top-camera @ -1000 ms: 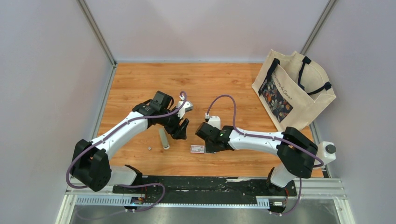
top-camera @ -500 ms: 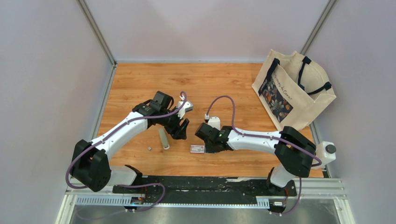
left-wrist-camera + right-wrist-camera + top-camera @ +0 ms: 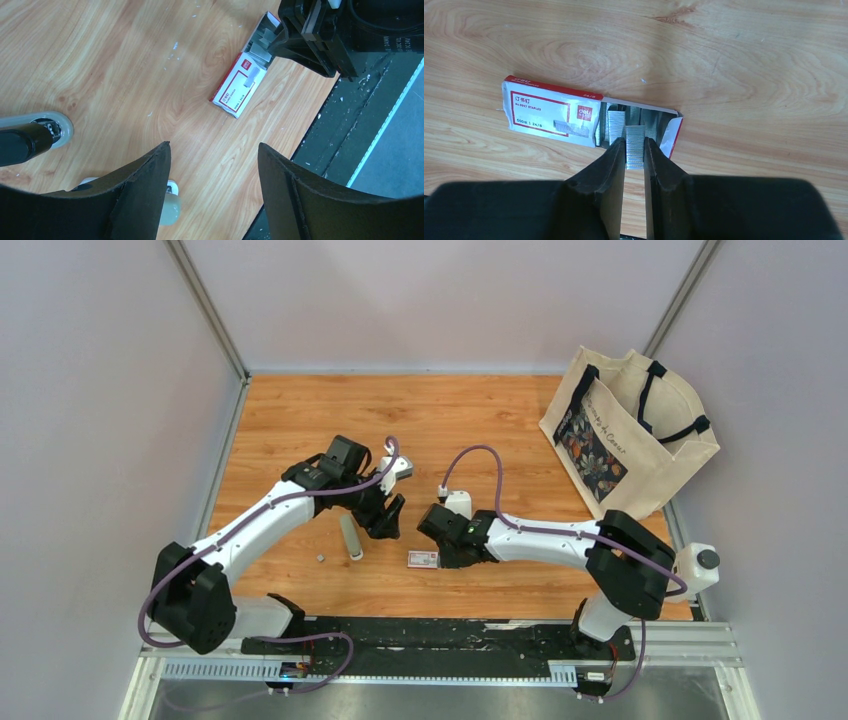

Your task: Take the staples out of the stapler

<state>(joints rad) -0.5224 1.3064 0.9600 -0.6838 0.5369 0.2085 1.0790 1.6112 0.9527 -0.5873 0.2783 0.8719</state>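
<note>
My right gripper (image 3: 634, 145) is shut on a short grey strip of staples (image 3: 635, 134) at the open end of a red-and-white staple box (image 3: 549, 112) lying flat on the wooden table. More staple strips show inside the box's open end. In the top view the box (image 3: 423, 559) lies just left of the right gripper (image 3: 443, 554). The grey-green stapler (image 3: 351, 537) lies on the table left of the box. My left gripper (image 3: 388, 518) hovers open and empty just right of the stapler. In the left wrist view (image 3: 214, 147) its fingers frame bare wood, with the box (image 3: 239, 87) beyond.
A tiny grey bit (image 3: 319, 557) lies on the table left of the stapler. A printed canvas tote bag (image 3: 630, 435) stands at the back right. The black base rail (image 3: 430, 635) runs along the near edge.
The right arm's elbow has shifted slightly left. Both grippers stay where they were, and the box and stapler have not moved.
</note>
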